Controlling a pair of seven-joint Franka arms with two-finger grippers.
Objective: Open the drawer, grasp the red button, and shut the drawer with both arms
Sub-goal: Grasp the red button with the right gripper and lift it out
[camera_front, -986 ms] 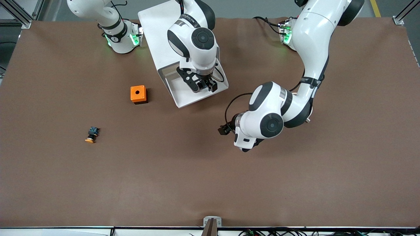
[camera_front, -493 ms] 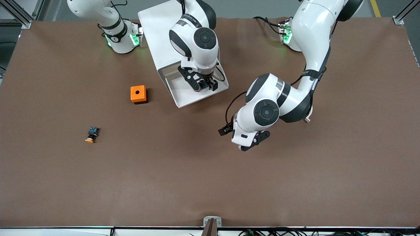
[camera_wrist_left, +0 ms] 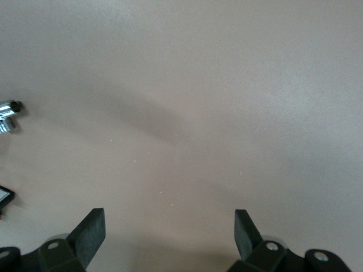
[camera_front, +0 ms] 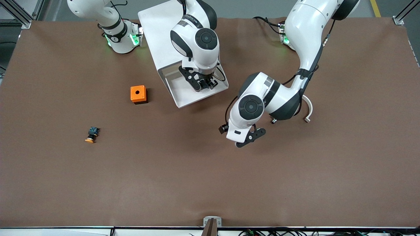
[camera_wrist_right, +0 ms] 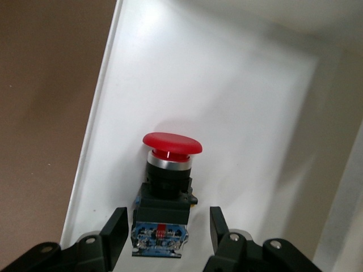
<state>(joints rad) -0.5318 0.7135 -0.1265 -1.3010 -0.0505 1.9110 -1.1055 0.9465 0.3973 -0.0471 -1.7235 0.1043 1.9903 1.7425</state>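
Right wrist view: the right gripper (camera_wrist_right: 167, 213) is low inside the open white drawer (camera_wrist_right: 238, 113), its jaws narrowed to a slot.
Right gripper fingers: one black finger (camera_wrist_right: 116, 226) stands on each side of the blue rear block of the button (camera_wrist_right: 168, 170), just beside it, with a thin gap showing on both sides; no firm grip can be seen.
Button: it lies on the drawer floor, red cap pointing away from the gripper, black body and blue block between the fingers.
Front view, upper centre: the right gripper (camera_front: 206, 84) reaches down into the drawer (camera_front: 183, 96), which is pulled out of a white cabinet (camera_front: 157, 29) toward the camera.
Left gripper: it hangs with jaws spread wide and empty (camera_wrist_left: 168, 218) over bare brown table (camera_front: 197, 180), mid-frame in the front view (camera_front: 248, 138).
Other items: an orange box with a hole (camera_front: 138, 94) sits near the drawer, toward the right arm's end; an orange-capped button (camera_front: 92, 134) lies lower in the frame.
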